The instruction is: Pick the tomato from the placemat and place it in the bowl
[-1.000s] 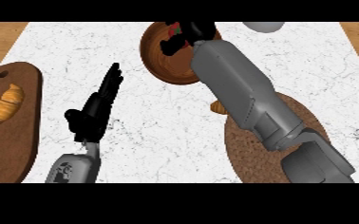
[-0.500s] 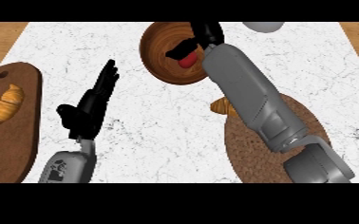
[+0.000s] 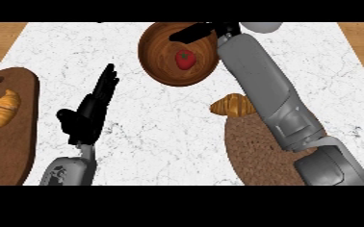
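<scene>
Nearest the lower edge of the head view, the two grey forearms come up onto the white marbled desk. At lower right, a brown woven placemat lies under the right forearm, which crosses over it and hides much of it. A croissant sits at the placemat's far left edge, just beside the forearm. At the left edge of the view lies a dark wooden board with another pastry on it, only partly in view.

Between the board and the placemat, the left hand stands over bare desk, its fingers straight and pressed together, pointing away toward the far side, holding nothing and well apart from everything else.

Farther off, a brown wooden bowl rests on the desk. The red tomato with its green stem lies inside the bowl, near the middle. The right hand hangs over the bowl's far rim, fingers relaxed and spread toward the left, apart from the tomato. Beyond it, a pale grey rounded object shows at the far edge, cut off by the view.
</scene>
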Controlling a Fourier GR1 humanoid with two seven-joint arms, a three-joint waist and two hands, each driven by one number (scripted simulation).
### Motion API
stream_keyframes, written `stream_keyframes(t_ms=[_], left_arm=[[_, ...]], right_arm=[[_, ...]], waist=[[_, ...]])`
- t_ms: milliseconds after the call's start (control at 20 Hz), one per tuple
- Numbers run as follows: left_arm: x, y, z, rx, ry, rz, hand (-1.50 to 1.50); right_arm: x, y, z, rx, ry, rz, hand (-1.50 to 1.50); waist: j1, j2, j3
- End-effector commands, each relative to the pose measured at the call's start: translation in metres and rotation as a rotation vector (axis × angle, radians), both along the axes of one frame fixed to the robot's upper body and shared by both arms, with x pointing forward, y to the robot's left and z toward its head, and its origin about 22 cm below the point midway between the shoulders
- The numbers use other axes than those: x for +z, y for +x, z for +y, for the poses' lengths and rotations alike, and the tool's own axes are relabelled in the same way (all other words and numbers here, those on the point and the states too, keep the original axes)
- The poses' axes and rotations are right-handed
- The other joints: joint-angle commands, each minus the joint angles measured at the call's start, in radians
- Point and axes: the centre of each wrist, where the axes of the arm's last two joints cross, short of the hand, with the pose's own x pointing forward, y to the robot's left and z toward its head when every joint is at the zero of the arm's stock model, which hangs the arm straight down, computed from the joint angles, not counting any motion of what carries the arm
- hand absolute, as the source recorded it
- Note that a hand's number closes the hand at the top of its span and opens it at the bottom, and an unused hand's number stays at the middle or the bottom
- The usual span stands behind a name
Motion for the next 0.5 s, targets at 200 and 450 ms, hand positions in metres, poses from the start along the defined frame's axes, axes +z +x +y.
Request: stream_keyframes(t_ms=[200,450], left_arm=[[0.004,0.007,0.005,0.011,0.006,-0.004,0.0],[0.009,0.0,0.005,0.016,0.013,0.0,0.0]], right_arm=[[0.002,-0.001,-0.047,0.051,0.189,0.054,-1.5],[-0.005,-0.008,-0.101,0.124,0.205,0.068,-1.5]], waist=[[-0.017,-0.005,0.0],[-0.017,-0.005,0.0]])
